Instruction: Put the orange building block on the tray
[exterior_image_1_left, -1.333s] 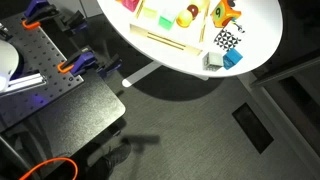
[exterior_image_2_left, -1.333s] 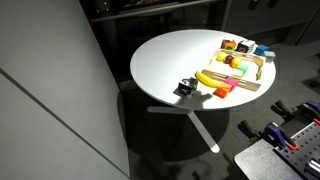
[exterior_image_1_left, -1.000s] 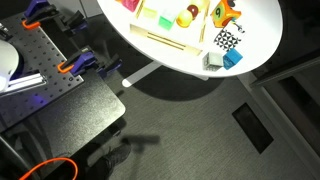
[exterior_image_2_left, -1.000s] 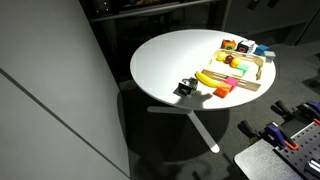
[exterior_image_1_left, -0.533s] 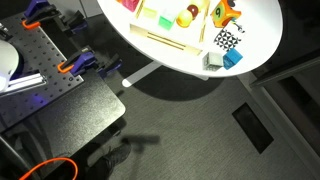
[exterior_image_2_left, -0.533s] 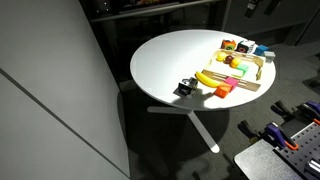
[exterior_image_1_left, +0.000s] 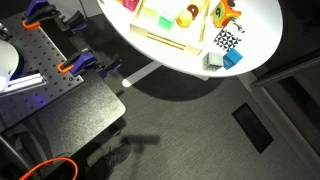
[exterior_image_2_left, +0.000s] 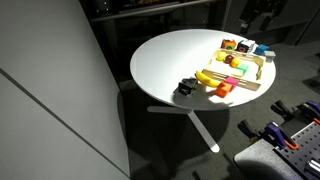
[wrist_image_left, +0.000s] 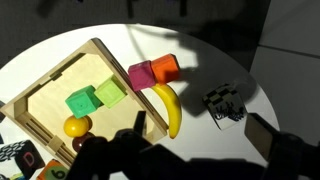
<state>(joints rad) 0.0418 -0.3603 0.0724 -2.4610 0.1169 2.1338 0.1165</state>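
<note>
The small bright orange toy block (wrist_image_left: 166, 67), stubby with softly rounded edges, lies on the round white bench (wrist_image_left: 215, 65) just outside the middle of one side of the wide pale wooden tray (wrist_image_left: 45, 107). It touches a magenta block (wrist_image_left: 142, 76) that sits against the tray's rim. In an exterior view the orange block (exterior_image_2_left: 222, 91) shows in front of the middle of the tray's near side. The dark hand (wrist_image_left: 200, 132) hangs above the bench beside the tray, its fingers spread wide and holding nothing.

orange building block (wrist_image_left: 165, 67): orange | tray (wrist_image_left: 50, 95): pale wood | checkered block (wrist_image_left: 226, 103): black-white | banana (wrist_image_left: 168, 110): yellow | tabletop (wrist_image_left: 205, 45): white
</note>
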